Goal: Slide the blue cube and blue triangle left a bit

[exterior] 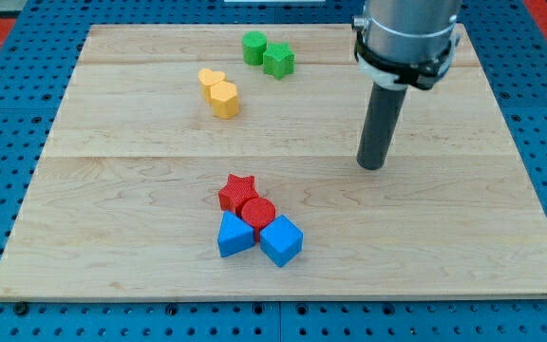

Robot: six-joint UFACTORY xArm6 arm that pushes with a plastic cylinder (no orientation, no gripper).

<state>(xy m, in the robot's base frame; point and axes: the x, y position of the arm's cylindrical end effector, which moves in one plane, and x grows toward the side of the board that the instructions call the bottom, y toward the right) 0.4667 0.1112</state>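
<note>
The blue cube [281, 240] and the blue triangle [235, 235] lie side by side near the view's bottom centre of the wooden board [112, 190], the triangle on the left. Both touch a red cylinder [258, 213] just above them. My tip [372, 166] is the lower end of the dark rod, up and to the right of the blue cube, well apart from it. It touches no block.
A red star [237, 191] sits against the red cylinder's upper left. Two yellow blocks [219, 92] lie at upper centre-left. A green cylinder [254, 47] and a green star-like block [278, 61] lie near the top edge.
</note>
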